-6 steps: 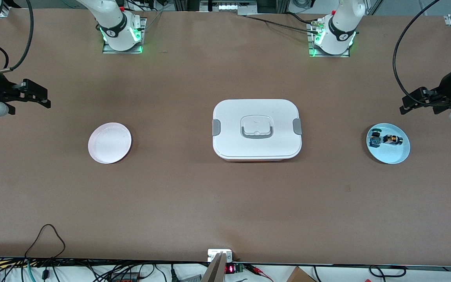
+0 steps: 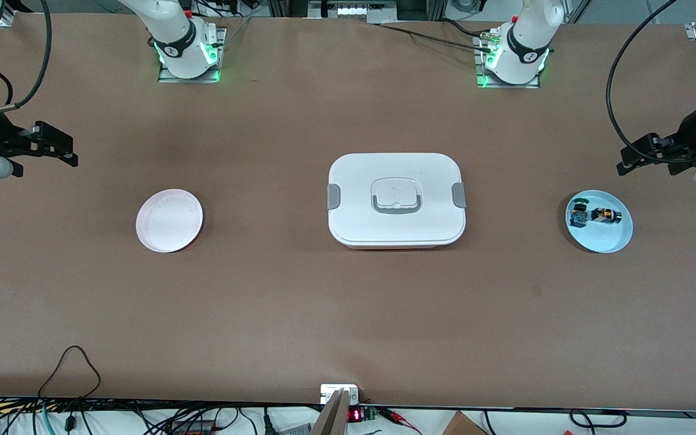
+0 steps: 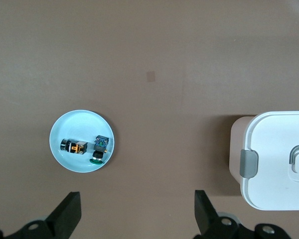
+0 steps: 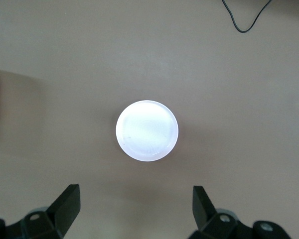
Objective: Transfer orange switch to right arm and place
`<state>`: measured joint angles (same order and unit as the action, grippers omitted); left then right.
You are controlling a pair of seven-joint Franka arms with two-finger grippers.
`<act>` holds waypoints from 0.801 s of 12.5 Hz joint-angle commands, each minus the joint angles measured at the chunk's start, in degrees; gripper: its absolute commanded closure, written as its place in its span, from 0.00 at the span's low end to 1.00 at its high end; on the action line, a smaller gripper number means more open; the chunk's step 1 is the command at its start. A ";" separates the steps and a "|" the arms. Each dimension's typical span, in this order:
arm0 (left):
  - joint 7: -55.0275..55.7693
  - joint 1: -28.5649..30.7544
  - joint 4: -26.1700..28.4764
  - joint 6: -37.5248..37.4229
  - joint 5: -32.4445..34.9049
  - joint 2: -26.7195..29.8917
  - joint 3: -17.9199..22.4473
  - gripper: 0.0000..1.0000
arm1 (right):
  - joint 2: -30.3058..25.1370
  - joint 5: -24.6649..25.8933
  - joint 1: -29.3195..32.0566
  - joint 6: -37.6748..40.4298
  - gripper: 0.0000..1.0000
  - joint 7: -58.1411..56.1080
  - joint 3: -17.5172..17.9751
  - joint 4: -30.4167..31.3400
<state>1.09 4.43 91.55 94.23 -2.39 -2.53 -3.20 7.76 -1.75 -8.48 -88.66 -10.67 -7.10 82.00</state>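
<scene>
A lidded box stood at the middle of the table, with one plate toward the left arm's end and another plate toward the right arm's end, each well apart from the box. On the plate at the left arm's end lay the orange switch and, just beside it on the side toward the box, a second small component. The left gripper hung with fingers spread over the table near that plate, toward the robots' bases. The right gripper hung likewise spread above the table's other end, well apart from its plate
</scene>
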 commanded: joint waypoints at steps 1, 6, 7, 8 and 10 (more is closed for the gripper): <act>0.50 0.32 -0.40 -1.16 -0.51 0.77 -0.32 0.00 | -0.47 -0.36 -0.13 -0.02 0.00 -0.93 -0.20 -0.08; 0.41 0.32 -0.49 -1.07 -0.51 0.16 -0.23 0.00 | -0.56 -0.27 -0.22 0.15 0.00 -0.93 -0.11 -0.08; 0.50 0.32 -0.49 -0.98 -0.07 -0.46 -0.14 0.00 | -0.56 -0.27 -0.30 0.15 0.00 -0.93 -0.11 -0.08; 0.50 0.32 -0.49 -0.81 -0.50 -1.42 -0.14 0.00 | -0.56 -0.27 -0.30 0.15 0.00 -0.85 -0.11 -0.08; 0.32 -0.29 -0.58 -0.81 1.07 -2.74 -0.31 0.00 | -0.56 -0.36 -0.30 0.24 0.00 -0.85 -0.11 -0.08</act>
<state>1.09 4.43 91.68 94.07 -2.37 -3.77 -3.15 7.76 -1.75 -8.53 -88.66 -10.89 -7.08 81.99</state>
